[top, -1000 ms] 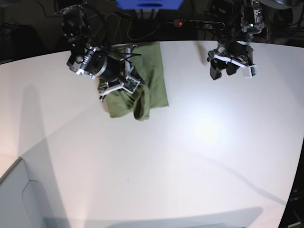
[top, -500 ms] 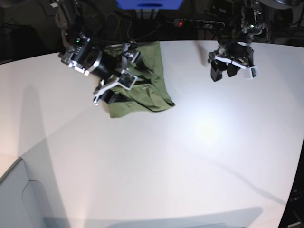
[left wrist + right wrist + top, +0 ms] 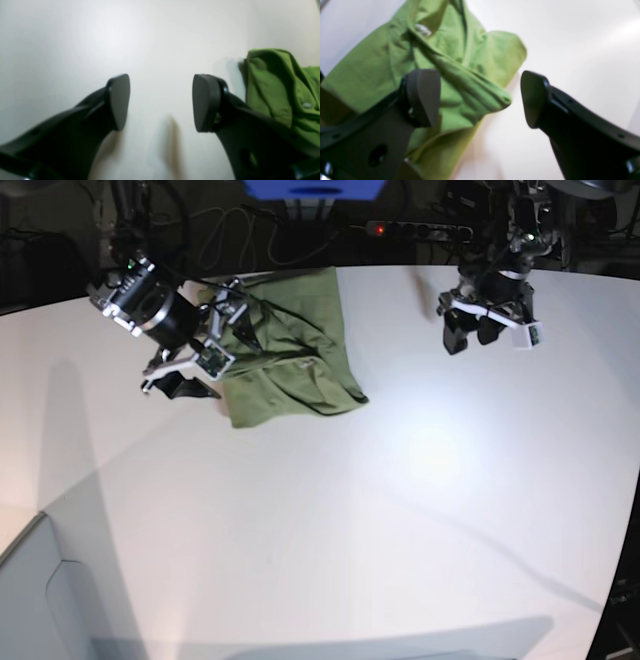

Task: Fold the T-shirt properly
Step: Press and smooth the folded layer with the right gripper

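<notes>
The olive-green T-shirt [image 3: 295, 350] lies as a loosely folded, wrinkled bundle on the white table [image 3: 400, 510] at the back left. My right gripper [image 3: 185, 380] is open and empty, just left of the shirt's left edge. In the right wrist view its jaws [image 3: 478, 98] stand wide apart over the shirt [image 3: 450, 65], whose rolled fold ends between them; a small white tag [image 3: 422, 29] shows. My left gripper [image 3: 475, 332] hovers open and empty at the back right. In the left wrist view [image 3: 161, 102] it is over bare table, with the shirt [image 3: 272, 82] off to the right.
A power strip [image 3: 420, 228] with a red light and cables lie beyond the table's far edge. A blue object [image 3: 313, 188] stands behind the shirt. A grey surface [image 3: 40, 600] adjoins the table's front left corner.
My right gripper has let go of the shirt and drawn back to the left. The lifted fold has dropped and the shirt lies flatter. The left arm has not moved.
</notes>
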Robot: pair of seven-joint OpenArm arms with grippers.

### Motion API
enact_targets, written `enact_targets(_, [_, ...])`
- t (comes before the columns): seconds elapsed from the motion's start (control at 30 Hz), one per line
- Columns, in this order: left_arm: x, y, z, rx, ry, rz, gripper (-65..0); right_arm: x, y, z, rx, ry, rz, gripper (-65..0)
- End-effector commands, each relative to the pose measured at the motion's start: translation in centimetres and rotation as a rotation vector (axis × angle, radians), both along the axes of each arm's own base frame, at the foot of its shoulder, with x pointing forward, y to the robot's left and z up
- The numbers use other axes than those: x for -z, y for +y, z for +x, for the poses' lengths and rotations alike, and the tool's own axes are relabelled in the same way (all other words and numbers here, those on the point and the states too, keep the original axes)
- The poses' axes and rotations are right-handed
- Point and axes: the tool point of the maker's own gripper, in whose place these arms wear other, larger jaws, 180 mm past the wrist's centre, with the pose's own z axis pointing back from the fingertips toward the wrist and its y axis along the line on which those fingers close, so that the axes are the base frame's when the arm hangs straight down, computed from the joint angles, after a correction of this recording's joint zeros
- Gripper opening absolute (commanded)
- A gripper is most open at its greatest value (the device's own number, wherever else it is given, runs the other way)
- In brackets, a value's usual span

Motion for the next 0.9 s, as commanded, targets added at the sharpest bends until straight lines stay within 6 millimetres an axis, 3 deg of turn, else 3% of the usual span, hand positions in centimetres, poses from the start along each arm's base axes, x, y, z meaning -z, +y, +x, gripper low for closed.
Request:
enact_targets(0.0, [-0.9,0.0,0.5,0.003,-0.040,0.000,-27.0,-0.6,0.4,0.2,-0.016,-0.022,0.023,-17.0])
enact_targets(0.33, [-0.9,-0.1,0.4,0.004,-0.038,-0.001,-27.0,1.7,0.1,-0.3,-0.007,0.049,0.029,-18.4])
enact_targets(0.43, [-0.9,-0.1,0.4,0.004,-0.038,-0.001,-27.0,1.5,0.2,-0.5,-0.008,0.047,0.030,-30.1])
enact_targets(0.6, [-0.9,-0.1,0.4,0.004,-0.038,-0.001,-27.0,0.8,0.7,-1.3,-0.021,0.035,0.037,-63.9])
enact_targets(0.87, [-1.0,-0.1,0.6,0.005,-0.041,-0.001,-27.0,0.6,4.4,-4.8,-0.121,0.077,0.086,-65.0])
